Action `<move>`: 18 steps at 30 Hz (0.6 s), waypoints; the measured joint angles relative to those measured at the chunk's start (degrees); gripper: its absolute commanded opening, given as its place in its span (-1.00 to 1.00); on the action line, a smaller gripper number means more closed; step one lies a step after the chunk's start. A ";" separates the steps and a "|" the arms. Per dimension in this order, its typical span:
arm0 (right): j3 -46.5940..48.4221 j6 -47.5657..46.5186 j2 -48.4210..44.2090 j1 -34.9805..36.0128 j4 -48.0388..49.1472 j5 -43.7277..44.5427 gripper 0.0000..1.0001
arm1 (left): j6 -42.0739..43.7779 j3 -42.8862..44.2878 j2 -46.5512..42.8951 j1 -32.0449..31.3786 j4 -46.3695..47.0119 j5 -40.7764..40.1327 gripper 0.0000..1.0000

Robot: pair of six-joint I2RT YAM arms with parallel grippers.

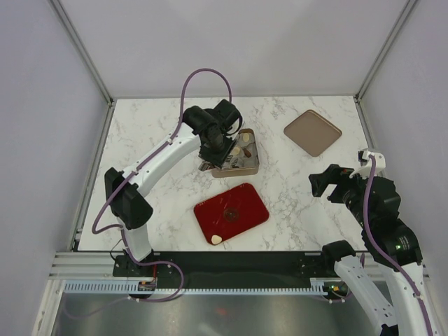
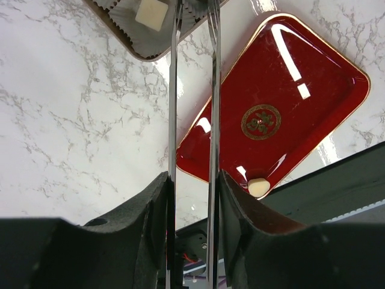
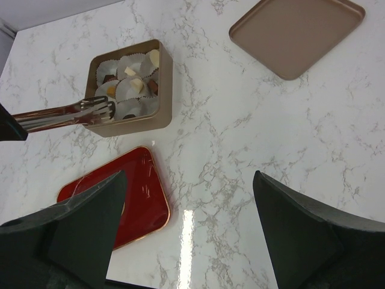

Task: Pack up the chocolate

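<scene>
A gold box (image 1: 246, 166) of paper cups holds several chocolate pieces (image 3: 137, 84), cream, tan and dark. One cream square chocolate (image 2: 150, 13) lies in a cup. Another cream chocolate (image 1: 217, 240) lies on the near corner of the red tray (image 1: 241, 203), also seen as a round piece (image 2: 258, 187). My left gripper (image 1: 215, 150) is shut on metal tongs (image 2: 213, 90), whose two blades run up to the box's left edge. The tongs' tips (image 3: 103, 108) lie over the box's near-left cups; whether they hold anything is unclear. My right gripper (image 3: 187, 180) hangs open over bare marble, right of the tray.
A flat brown lid (image 1: 312, 132) lies at the back right of the marble table. The red tray (image 3: 114, 192) sits just in front of the box. The table's near black edge (image 2: 337, 180) runs close in front of the tray.
</scene>
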 measured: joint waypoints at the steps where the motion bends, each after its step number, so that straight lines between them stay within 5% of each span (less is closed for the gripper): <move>1: 0.02 0.00 0.07 0.00 0.00 0.00 0.89 | -0.02 -0.13 -0.85 0.00 -0.33 -0.37 -0.14; 18: 0.02 0.02 0.13 0.00 0.02 -1.01 0.89 | -5.90 -23.74 -25.88 -7.76 -2.75 -0.46 -0.13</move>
